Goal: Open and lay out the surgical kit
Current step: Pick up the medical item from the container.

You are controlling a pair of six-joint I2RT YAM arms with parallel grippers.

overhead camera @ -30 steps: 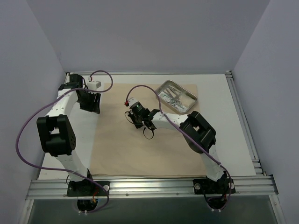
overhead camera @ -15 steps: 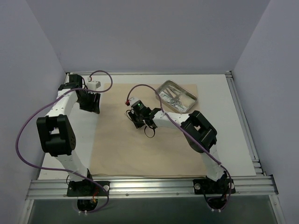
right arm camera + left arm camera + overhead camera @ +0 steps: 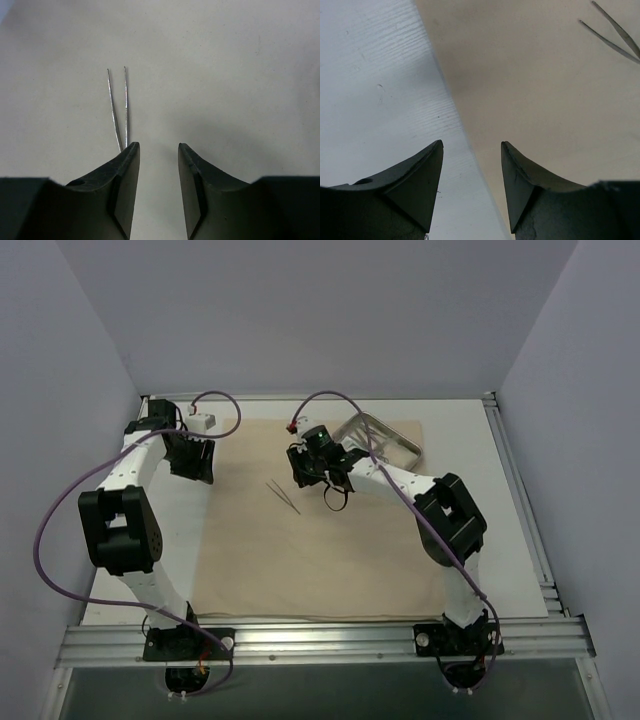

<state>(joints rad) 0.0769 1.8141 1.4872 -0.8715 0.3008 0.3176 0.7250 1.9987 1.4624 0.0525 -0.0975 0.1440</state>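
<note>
while the right gripper (image 3: 158,146) hovers parted, tweezers (image 3: 119,107) just ahead on cloth (image 3: 225,75)

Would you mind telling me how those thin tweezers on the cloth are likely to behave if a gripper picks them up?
The tweezers look thin and bright metal, so probably light and slippery. Two slender prongs suggest they would spring together when squeezed. Lying flat on the cloth wrap, they likely won't roll.

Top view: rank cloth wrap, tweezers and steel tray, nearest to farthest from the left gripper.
1. Cloth wrap: its left edge lies right at the left gripper.
2. Tweezers: mid-cloth, to its right.
3. Steel tray: the cloth's far right corner.
</note>
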